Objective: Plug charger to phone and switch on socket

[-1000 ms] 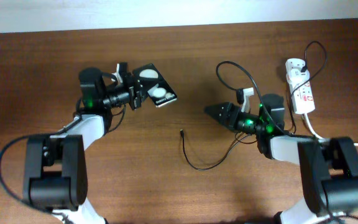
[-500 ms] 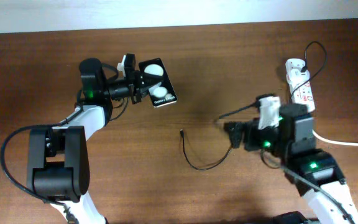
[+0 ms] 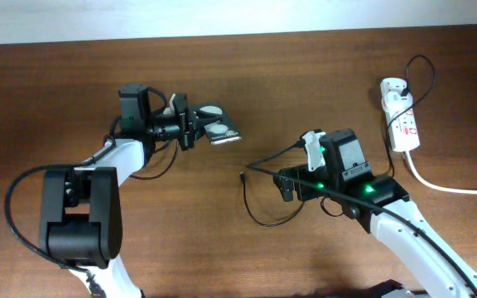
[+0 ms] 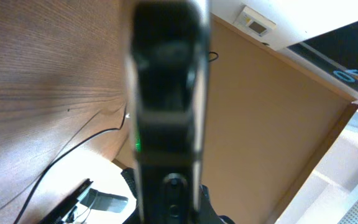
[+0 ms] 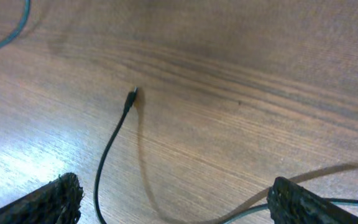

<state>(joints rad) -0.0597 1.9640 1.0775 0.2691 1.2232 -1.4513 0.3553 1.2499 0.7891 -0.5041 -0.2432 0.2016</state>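
The left claw is pinching the phone by one end. The phone juts out ahead of the claw, tilted so its face with a white spot shows from above. In the left wrist view the phone is a blurred dark slab seen edge-on that fills the middle of the frame.

The right claw is spread wide and holds nothing. Its two fingers sit at the bottom corners of the wrist view, over bare tabletop. The charger lies on the tabletop, and its connector tip is just ahead of the right claw, in line with the gap between the fingers and not touching them. From the tip the cable curves back under the claw.

The socket lies well beyond the right claw, toward the robot's right. A white plug sits in its far end.
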